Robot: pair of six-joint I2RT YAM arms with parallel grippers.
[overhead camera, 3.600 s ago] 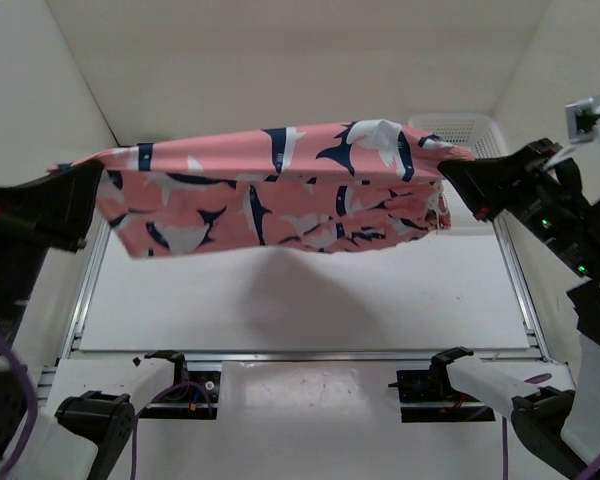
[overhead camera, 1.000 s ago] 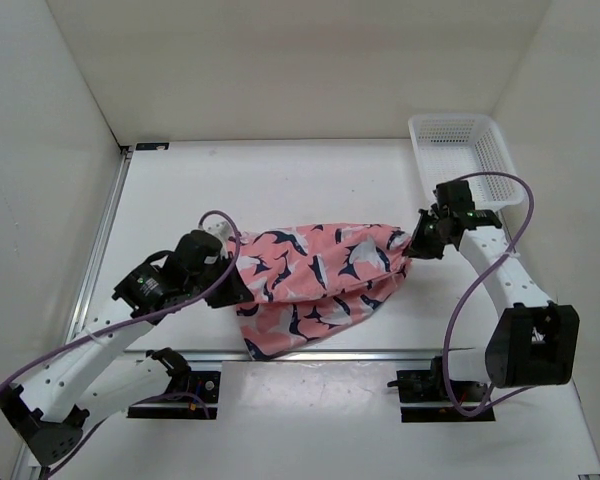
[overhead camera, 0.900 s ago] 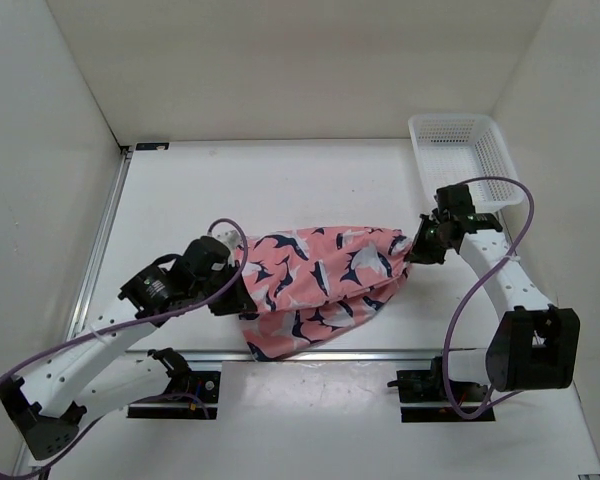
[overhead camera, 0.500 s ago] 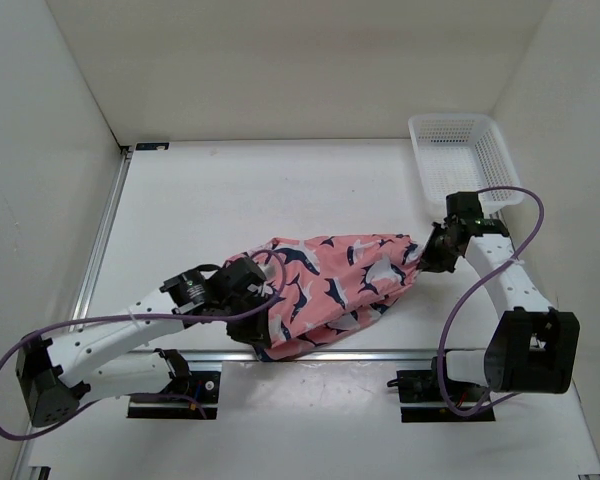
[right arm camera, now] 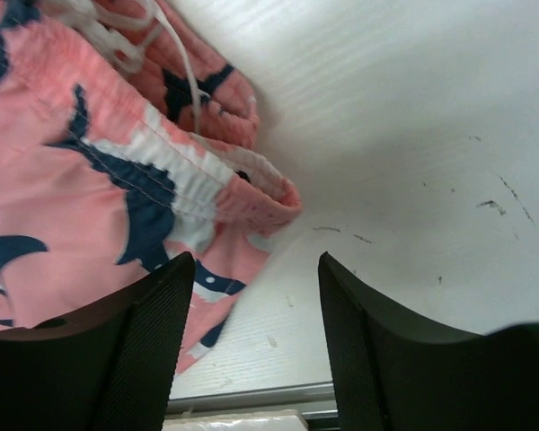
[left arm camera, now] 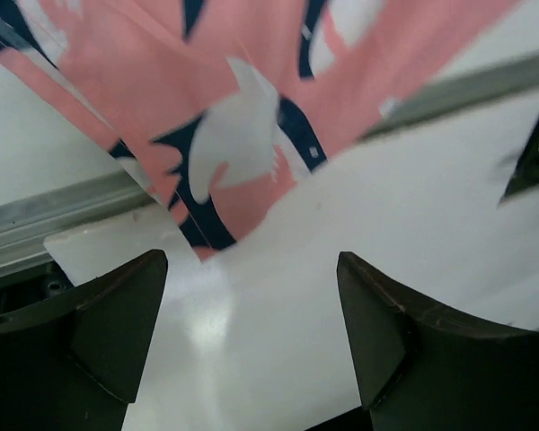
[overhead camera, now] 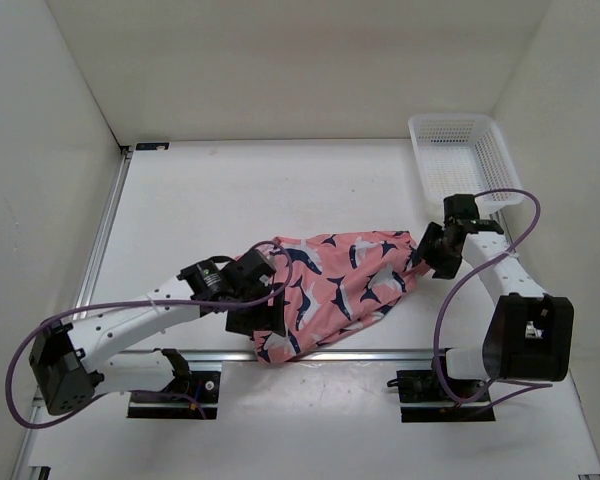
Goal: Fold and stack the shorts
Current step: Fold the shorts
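Note:
The salmon-pink shorts (overhead camera: 335, 285) with navy-and-white shark shapes lie bunched on the table near its front edge, one end hanging over the front rail. My left gripper (overhead camera: 268, 305) sits at their left end, open. In the left wrist view the shorts (left arm camera: 234, 117) lie just beyond the left gripper (left arm camera: 251, 260), with nothing between its fingers. My right gripper (overhead camera: 426, 255) is at their right end, also open. The right wrist view shows the waistband and white drawstring of the shorts (right arm camera: 99, 180) ahead of the right gripper (right arm camera: 256, 260), whose left finger is beside the fabric's edge.
A white mesh basket (overhead camera: 460, 150) stands at the back right corner. A metal rail (overhead camera: 380, 352) runs along the table's front edge, also seen as the rail (left arm camera: 54, 215) in the left wrist view. White walls close in the sides and back.
Both grippers have gone from shut on the shorts to open and let them go. The left arm swung right and lower; the shorts came down from the air onto the table.

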